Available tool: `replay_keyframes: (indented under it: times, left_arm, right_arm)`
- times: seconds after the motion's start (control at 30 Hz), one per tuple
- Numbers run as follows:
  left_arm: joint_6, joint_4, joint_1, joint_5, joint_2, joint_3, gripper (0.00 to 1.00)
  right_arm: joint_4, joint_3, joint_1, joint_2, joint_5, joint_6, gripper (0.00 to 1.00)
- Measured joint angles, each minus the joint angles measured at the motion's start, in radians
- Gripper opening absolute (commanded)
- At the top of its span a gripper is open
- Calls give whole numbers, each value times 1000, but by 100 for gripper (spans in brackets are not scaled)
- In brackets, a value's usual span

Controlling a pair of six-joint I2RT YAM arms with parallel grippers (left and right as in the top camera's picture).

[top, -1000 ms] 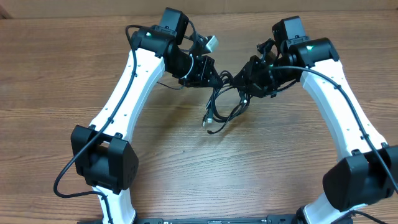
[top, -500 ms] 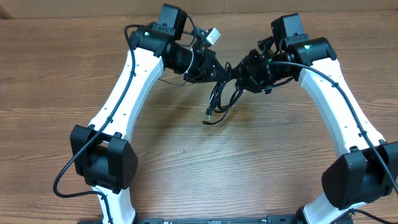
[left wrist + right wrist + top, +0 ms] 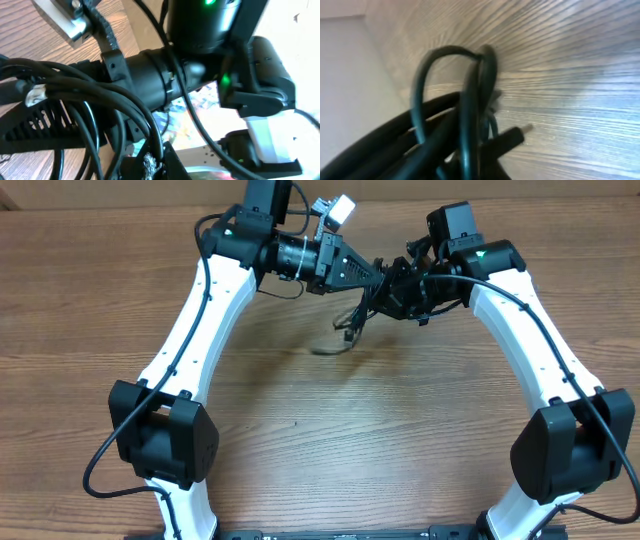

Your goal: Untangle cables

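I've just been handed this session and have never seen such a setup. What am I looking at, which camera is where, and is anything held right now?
These are two white-and-black robot arms, the left arm and the right arm, at a brown wooden table. The wide picture comes from a fixed camera above; the two close-ups come from a camera on each wrist. Each arm ends in a two-finger gripper. The left gripper is shut on a tangled bundle of thin black cables; loose strands dangle below. The right gripper meets it at the bundle and is shut too, but whether it pinches a strand I cannot tell. The right wrist close-up shows loops and one silvery plug tip against the wood.
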Motion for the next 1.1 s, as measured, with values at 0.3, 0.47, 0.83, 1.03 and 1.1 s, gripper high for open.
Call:
replay_keyframes:
  times: [0.3,0.47,0.83,1.03,1.1]
  left_arm:
    - [47,-222,59,-385,0,3,4]
    - [72,-338,49,-691,0,3,4]
    - [193,-363,-5,-727,0,-22,4]
    - [258,-361,-5,-589,0,-23,4]
    - [272,-361,-5,-541,0,-23,4]
  right_arm:
    - [-167,-5,-3,-21,48,-158,4]
    - [-224,-5,-3,-125,80,-193,4]
    - [-278,-6,24,-188,145,-212,5]
    - [-281,-6,24,-188,149,-249,52]
    - [-279,-6,24,-188,141,-267,55]
